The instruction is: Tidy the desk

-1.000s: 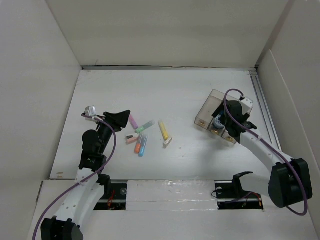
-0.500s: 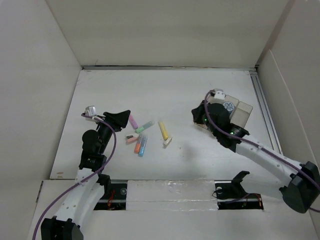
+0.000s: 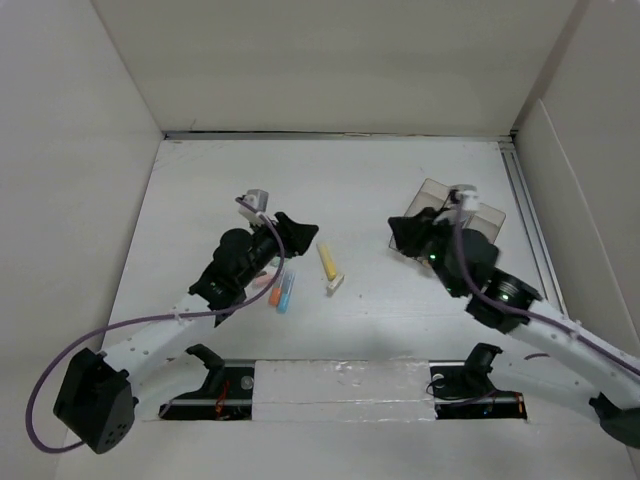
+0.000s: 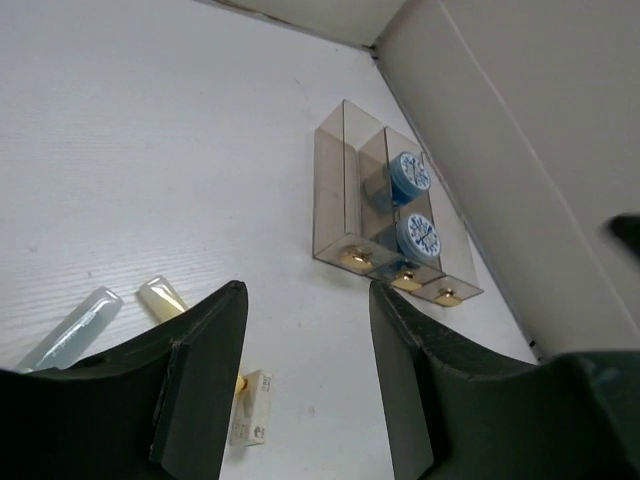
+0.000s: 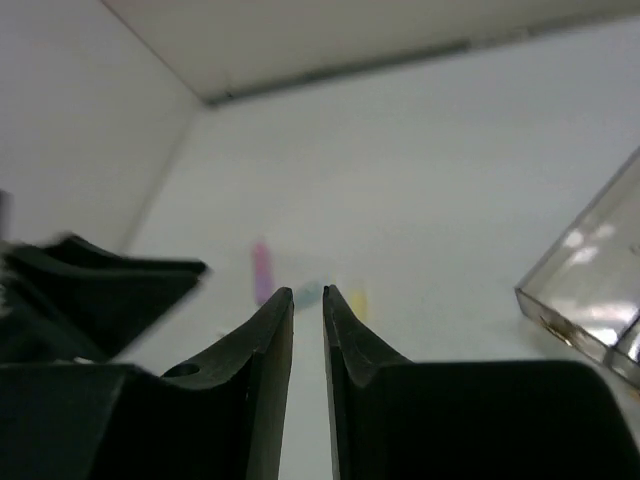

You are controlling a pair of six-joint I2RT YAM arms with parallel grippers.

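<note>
1 desk (image 3: 200, 190), white and walled, lies beneath both arms. Left gripper (image 4: 307, 290): fingers apart, empty, near blue marker (image 3: 285, 294) and yellow marker (image 3: 325, 260) mid-desk. Right gripper (image 5: 308, 292): fingers almost together, thin gap, nothing between. 1 clear tray (image 4: 345, 190), right side, holding 2 round blue items (image 4: 408, 176).

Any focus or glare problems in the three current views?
Right wrist: soft throughout, the pink marker just a smear, bright glare on the tray corner. Left wrist: sharp, the blue rolls read clearly. Top external: even light on the desk, only faint shadows, no glare.
</note>
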